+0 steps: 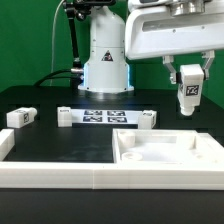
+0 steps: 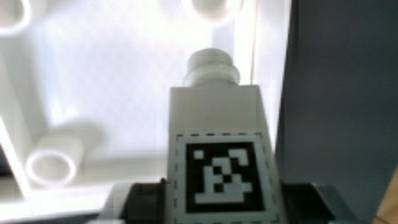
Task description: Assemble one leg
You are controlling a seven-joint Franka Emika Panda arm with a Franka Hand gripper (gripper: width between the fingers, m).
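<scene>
A spare leg [image 1: 20, 117] lies near the worktop edge at the exterior view's left. The marker board [image 1: 105, 116] lies mid-worktop. The gripper [image 1: 189, 85] clamps the leg [image 1: 190, 96] upright above the panel [image 1: 165, 152], which lies at the front corner on the exterior view's right.

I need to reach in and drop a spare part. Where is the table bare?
Bare table lies between the marker board, the white panel and the front white wall. Crowded: the panel side, where the gripper holds the leg above it.
</scene>
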